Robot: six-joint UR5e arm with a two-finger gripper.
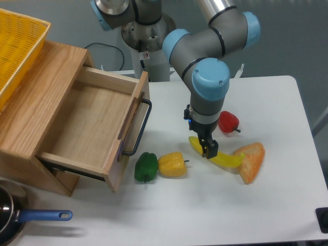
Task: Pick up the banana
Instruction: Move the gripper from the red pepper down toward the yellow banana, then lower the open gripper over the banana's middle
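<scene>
The banana (226, 159), long, slim and yellow, lies on the white table (205, 210) right of centre, its right tip against an orange wedge piece (250, 160). My gripper (209, 149) points straight down onto the banana's left half. One dark finger (210, 150) stands in front of the fruit, and the yellow body passes behind it. The fingers appear open, high above the banana, which rests flat on the table.
A red pepper (228, 121) sits just behind the gripper. A yellow pepper (171, 164) and a green pepper (146, 166) lie to the left. An open wooden drawer (92, 120) with a black handle (138, 128) is further left, under a yellow basket (18, 46). A blue-handled pan (31, 217) is at the front left.
</scene>
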